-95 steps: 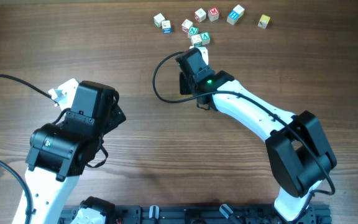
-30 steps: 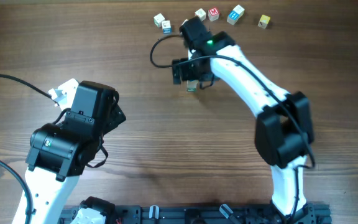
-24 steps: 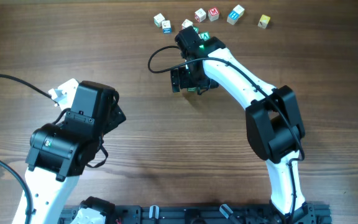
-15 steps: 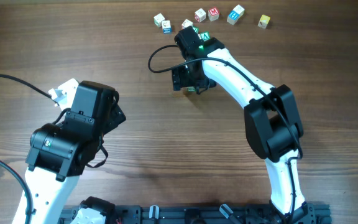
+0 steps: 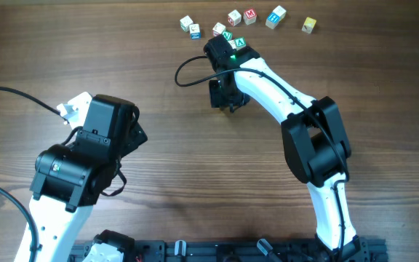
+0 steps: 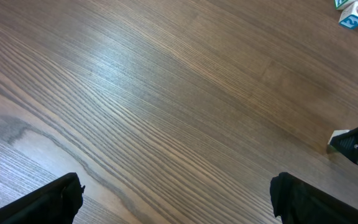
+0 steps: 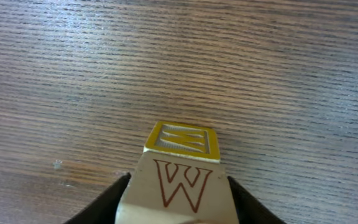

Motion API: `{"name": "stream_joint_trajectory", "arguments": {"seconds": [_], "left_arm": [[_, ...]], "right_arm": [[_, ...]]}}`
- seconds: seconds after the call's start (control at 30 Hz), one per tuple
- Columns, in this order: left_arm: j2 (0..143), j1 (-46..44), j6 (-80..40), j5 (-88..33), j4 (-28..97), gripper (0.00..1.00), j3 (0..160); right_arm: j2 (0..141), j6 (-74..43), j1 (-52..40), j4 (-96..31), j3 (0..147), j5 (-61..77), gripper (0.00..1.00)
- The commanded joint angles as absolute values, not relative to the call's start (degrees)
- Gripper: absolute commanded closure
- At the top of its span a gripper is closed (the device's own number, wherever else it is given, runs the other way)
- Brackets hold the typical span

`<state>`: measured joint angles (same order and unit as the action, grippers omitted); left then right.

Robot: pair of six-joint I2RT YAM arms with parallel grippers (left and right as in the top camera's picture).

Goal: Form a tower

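My right gripper (image 7: 176, 202) is shut on a pale cube (image 7: 182, 168) with a red W on top and a yellow front face. One dark finger (image 7: 107, 202) lies against each side of it, just above the wood. From overhead the right wrist (image 5: 222, 91) hides this cube. A blue-lettered white cube (image 5: 276, 15) at the back looks taller than its neighbours. I cannot tell whether it is a tower on a second cube. My left gripper (image 6: 176, 199) is open over bare wood.
Loose letter cubes lie in a row along the far edge: white ones (image 5: 186, 22), a red-marked one (image 5: 250, 14), green-marked ones (image 5: 240, 42) right behind the right wrist, and a yellow one (image 5: 308, 25). A black cable (image 5: 188, 73) loops left of the right wrist.
The right wrist has turned and settled just below the green-marked cubes. Its jaws have closed from wide open onto the W cube. The left arm has not moved.
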<state>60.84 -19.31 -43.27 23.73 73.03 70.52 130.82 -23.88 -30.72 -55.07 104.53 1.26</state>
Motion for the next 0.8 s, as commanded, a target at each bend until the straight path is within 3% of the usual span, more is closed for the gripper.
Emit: {"name": "stream_joint_trajectory", "arguments": {"seconds": [0.0,0.1,0.4,0.57,0.77], "left_arm": [[60.75,-18.74,-44.18,23.42,72.88,0.0,70.02],[60.75,-18.74,-44.18,23.42,72.88,0.0,70.02],[60.75,-18.74,-44.18,23.42,72.88,0.0,70.02],[60.75,-18.74,-44.18,23.42,72.88,0.0,70.02],[60.75,-18.74,-44.18,23.42,72.88,0.0,70.02]], "right_arm": [[132.0,-24.16,-31.29,-55.16,105.84,-0.19,0.65],[132.0,-24.18,-31.33,-55.09,105.84,-0.23,0.75],[131.98,-25.67,-31.33,-54.81,105.97,-2.0,0.89],[130.78,-27.18,-30.37,-61.73,109.69,-8.8,0.89],[129.97,-27.11,-26.02,-66.22,110.08,-5.93,0.92]]}}
